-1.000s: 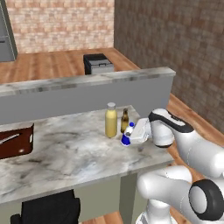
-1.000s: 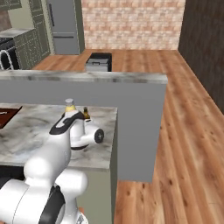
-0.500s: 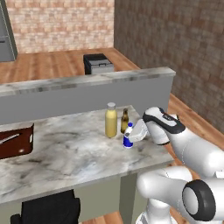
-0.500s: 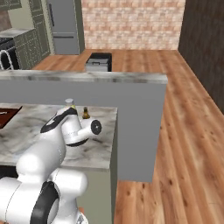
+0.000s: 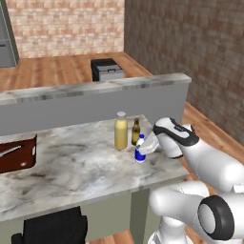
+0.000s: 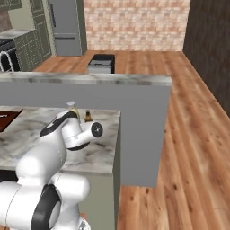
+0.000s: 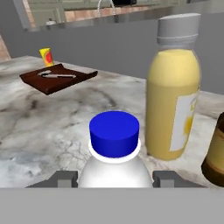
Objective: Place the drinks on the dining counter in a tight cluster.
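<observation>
- Left base view: the gripper (image 5: 143,147) has stayed over the last second at the small blue-and-white bottle (image 5: 139,151), which stands on the dining counter (image 5: 71,164) just in front and to the right of the tall yellow bottle (image 5: 121,132).
- The slim dark brown bottle (image 5: 136,132) stands just right of the yellow one, close behind the blue-and-white one. All three are upright and near the counter's right end, below the raised ledge (image 5: 90,90).
- A dark brown tray (image 5: 16,155) lies well to the left of the yellow bottle, untouched.
- Right base view: the arm now covers most of the group; the yellow bottle's cap (image 6: 71,105) and the brown bottle's top (image 6: 88,115) peek out behind the wrist, and both bottles have kept their places.
- Hand view: the blue-and-white bottle's blue cap (image 7: 114,133) is dead centre, a finger tip (image 7: 65,178) on either side of its body; the jaws look closed on it. The yellow bottle (image 7: 175,87) is just behind and right, the brown one (image 7: 215,151) at the right edge.
- Reading: the cluster looks nearly tight already; this bottle is likely being nudged or set beside the yellow one as a last step. Risk: tipping a neighbour on release.
</observation>
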